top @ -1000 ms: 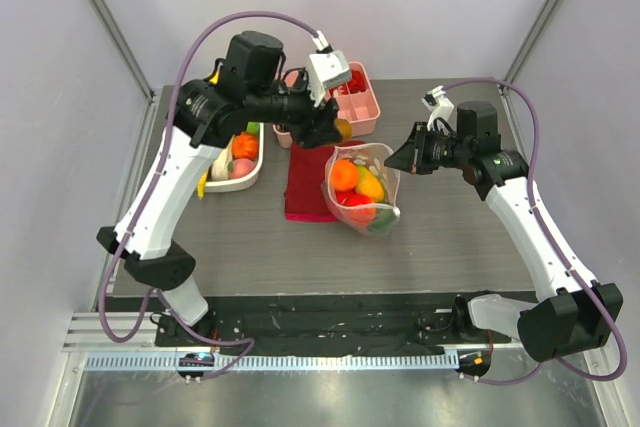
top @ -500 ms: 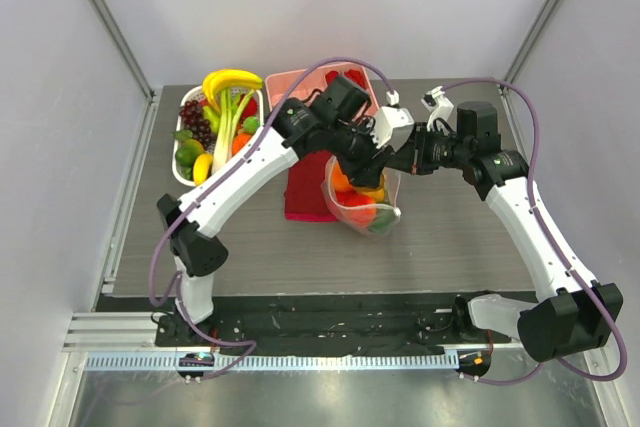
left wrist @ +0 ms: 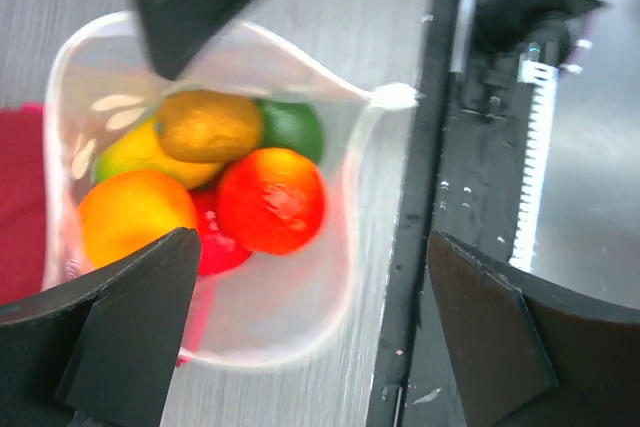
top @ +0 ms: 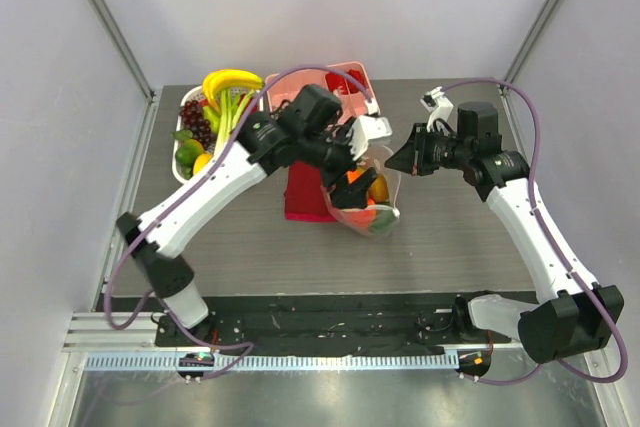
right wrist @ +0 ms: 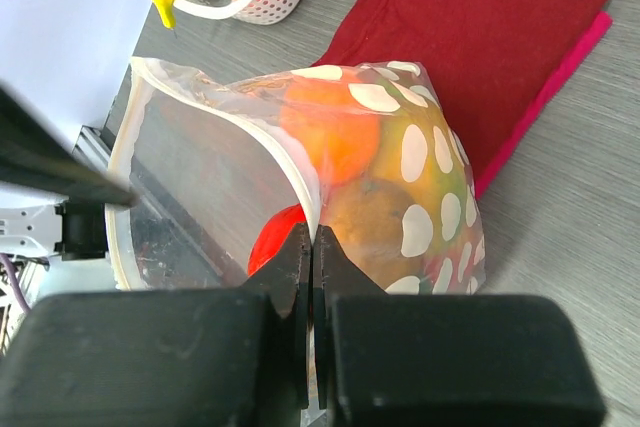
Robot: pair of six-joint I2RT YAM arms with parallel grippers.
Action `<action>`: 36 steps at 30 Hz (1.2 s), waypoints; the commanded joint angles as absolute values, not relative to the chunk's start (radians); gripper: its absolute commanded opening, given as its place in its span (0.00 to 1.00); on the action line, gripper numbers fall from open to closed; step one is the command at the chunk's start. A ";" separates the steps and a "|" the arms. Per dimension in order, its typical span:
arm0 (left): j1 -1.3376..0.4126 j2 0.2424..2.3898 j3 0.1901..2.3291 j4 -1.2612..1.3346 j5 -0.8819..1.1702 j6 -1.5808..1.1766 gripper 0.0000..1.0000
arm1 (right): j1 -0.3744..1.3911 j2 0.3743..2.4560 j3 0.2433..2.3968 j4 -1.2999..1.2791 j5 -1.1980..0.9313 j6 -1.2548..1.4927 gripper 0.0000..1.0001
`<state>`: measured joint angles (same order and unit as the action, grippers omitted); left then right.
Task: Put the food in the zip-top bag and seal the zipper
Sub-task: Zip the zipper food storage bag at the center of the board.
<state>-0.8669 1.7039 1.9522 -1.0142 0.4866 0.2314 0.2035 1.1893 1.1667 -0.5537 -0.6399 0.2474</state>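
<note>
The zip-top bag [top: 372,209] stands open on the table, beside the red cloth. The food [top: 377,189] lies inside it: in the left wrist view an orange fruit [left wrist: 135,212], a red one [left wrist: 270,199], a brown one [left wrist: 210,125], a green one [left wrist: 292,127] and a yellow one. My left gripper [top: 352,175] hangs open and empty over the bag's mouth [left wrist: 310,347]. My right gripper [top: 393,160] is shut on the bag's rim, on the unsealed zipper strip [right wrist: 290,162], and holds that side up [right wrist: 311,247].
A dark red cloth [top: 305,192] lies left of the bag and partly under it. A white basket [top: 188,169] with a banana, grapes and other fruit stands at the back left. A pink divided tray [top: 335,87] stands behind the bag. The table's front edge lies some way in front of the bag [left wrist: 420,197].
My left arm swung from the pink tray side to over the bag, then drew back slightly to the left. My right gripper kept its hold on the rim.
</note>
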 commanded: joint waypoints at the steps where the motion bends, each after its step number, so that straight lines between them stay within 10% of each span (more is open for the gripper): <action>1: -0.873 1.570 1.824 -0.868 0.629 0.337 0.96 | 0.221 1.190 1.204 -0.496 -0.669 0.229 0.01; 17: -1.012 1.634 1.715 -0.808 0.447 0.561 0.69 | 0.284 1.239 1.261 -0.479 -0.676 0.213 0.01; 28: -1.012 1.597 1.586 -0.695 0.368 0.508 0.42 | 0.296 1.218 1.227 -0.430 -0.696 0.189 0.01; 30: -1.011 1.591 1.571 -0.675 0.380 0.496 0.23 | 0.296 1.215 1.217 -0.410 -0.695 0.189 0.01; 33: -0.990 1.594 1.585 -0.654 0.406 0.431 0.00 | 0.296 1.212 1.207 -0.400 -0.674 0.169 0.22; 36: -0.942 1.601 1.597 -0.614 0.480 0.318 0.00 | 0.291 1.180 1.175 -0.400 -0.637 0.123 0.51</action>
<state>-0.9962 1.6398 1.5692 -0.7208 0.3985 0.4419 0.2928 1.2404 1.2007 -0.4683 -0.6685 0.1894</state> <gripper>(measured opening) 0.021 0.426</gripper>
